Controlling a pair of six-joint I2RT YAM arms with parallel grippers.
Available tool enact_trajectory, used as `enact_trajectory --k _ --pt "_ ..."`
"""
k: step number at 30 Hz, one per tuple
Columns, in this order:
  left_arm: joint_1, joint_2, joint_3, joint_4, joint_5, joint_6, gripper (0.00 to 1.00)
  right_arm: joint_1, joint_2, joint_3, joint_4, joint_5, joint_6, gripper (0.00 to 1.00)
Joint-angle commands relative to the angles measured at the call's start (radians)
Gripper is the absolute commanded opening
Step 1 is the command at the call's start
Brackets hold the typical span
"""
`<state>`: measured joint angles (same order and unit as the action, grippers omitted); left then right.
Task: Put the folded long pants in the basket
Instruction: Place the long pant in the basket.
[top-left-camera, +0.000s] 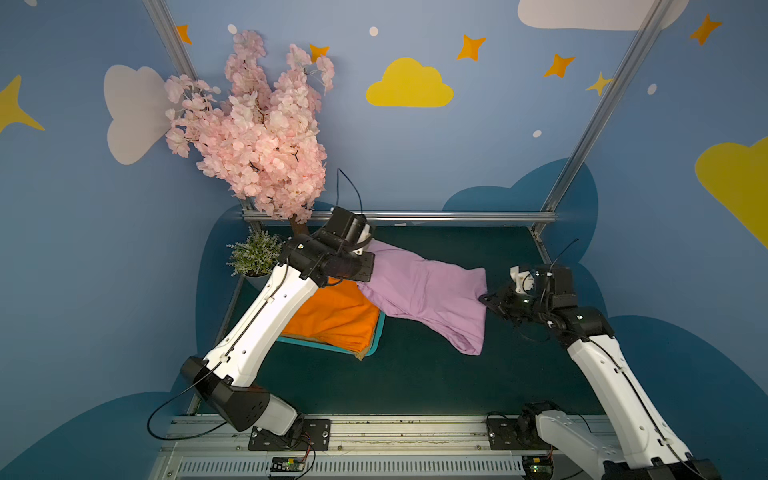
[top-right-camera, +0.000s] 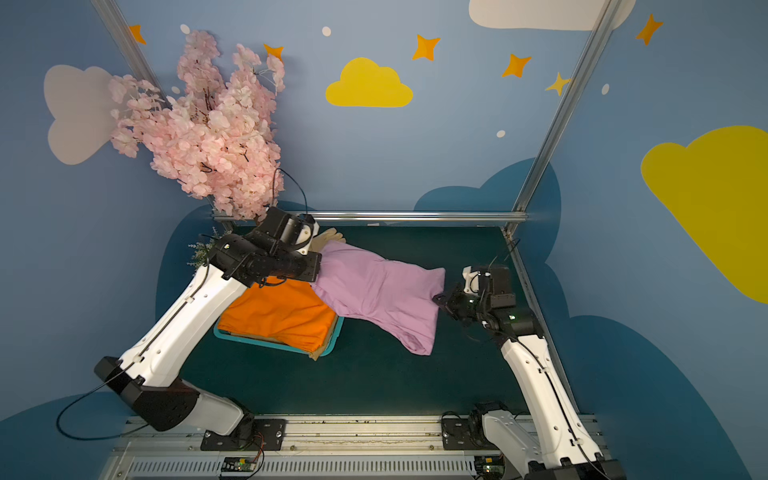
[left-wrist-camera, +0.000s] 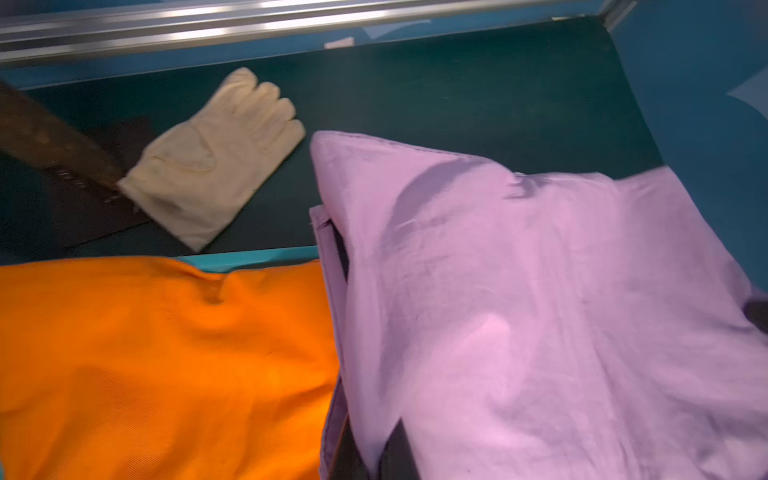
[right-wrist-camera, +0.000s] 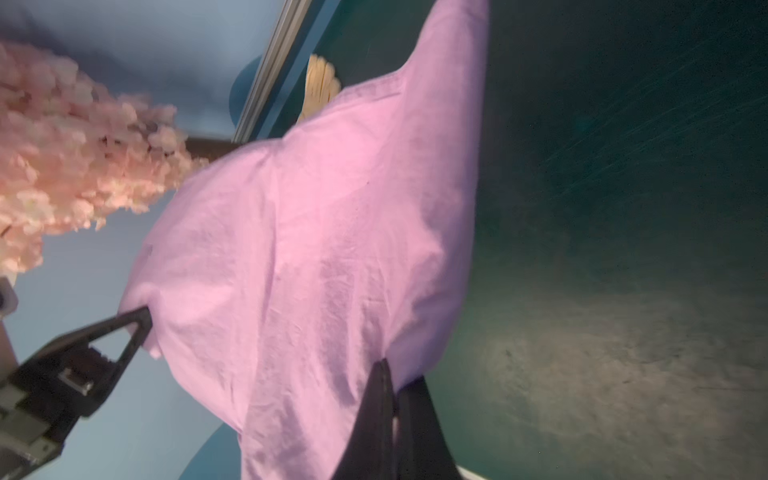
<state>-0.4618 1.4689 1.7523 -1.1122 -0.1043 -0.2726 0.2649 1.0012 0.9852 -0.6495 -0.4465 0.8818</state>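
Green tabletop (top-left-camera: 415, 374), lilac pants (top-left-camera: 424, 291) aloft, left gripper (right-wrist-camera: 142, 318) and right gripper (top-left-camera: 485, 298) clamped on them

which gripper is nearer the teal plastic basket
Left. The left gripper grips the lilac cloth pants right by the teal plastic basket; the right gripper holds their other end, farther off.

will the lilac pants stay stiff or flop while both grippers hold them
Likely floppy: the lilac pants sag between the left gripper and right gripper. Probably light, since pinched edges hold them. Corners may drape outside the basket.
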Motion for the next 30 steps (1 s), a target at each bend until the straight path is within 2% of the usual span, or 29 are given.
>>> enact_trajectory --k 1,3,6,8,12,14,17,21,25,30 --pt "0.142 -0.076 -0.029 -0.046 -0.052 0.104 0.02 0.159 0.079 0.06 0.135 0.113 0.122 0.0" --pt "0.228 -0.095 -0.042 -0.052 -0.102 0.125 0.02 0.249 0.156 0.122 0.163 0.148 0.135 0.0" --pt "0.365 -0.115 -0.065 -0.017 -0.035 0.15 0.02 0.349 0.264 0.242 0.166 0.202 0.128 0.0" --pt "0.418 -0.128 -0.07 0.013 0.042 0.158 0.03 0.397 0.315 0.314 0.164 0.223 0.111 0.0" --pt "0.505 -0.183 -0.093 0.112 0.289 0.128 0.02 0.445 0.345 0.404 0.14 0.301 0.074 0.0" --pt "0.525 -0.206 -0.088 0.145 0.33 0.109 0.02 0.447 0.346 0.43 0.14 0.314 0.065 0.0" --pt "0.552 -0.234 -0.075 0.151 0.314 0.109 0.02 0.458 0.353 0.466 0.139 0.31 0.052 0.0" --pt "0.613 -0.249 -0.087 0.138 0.216 0.133 0.03 0.484 0.399 0.5 0.153 0.284 0.055 0.0" --pt "0.636 -0.212 -0.072 0.125 0.141 0.132 0.02 0.514 0.479 0.568 0.165 0.281 0.059 0.0" --pt "0.662 -0.129 -0.064 0.144 0.028 0.193 0.02 0.556 0.591 0.669 0.168 0.308 0.058 0.0"
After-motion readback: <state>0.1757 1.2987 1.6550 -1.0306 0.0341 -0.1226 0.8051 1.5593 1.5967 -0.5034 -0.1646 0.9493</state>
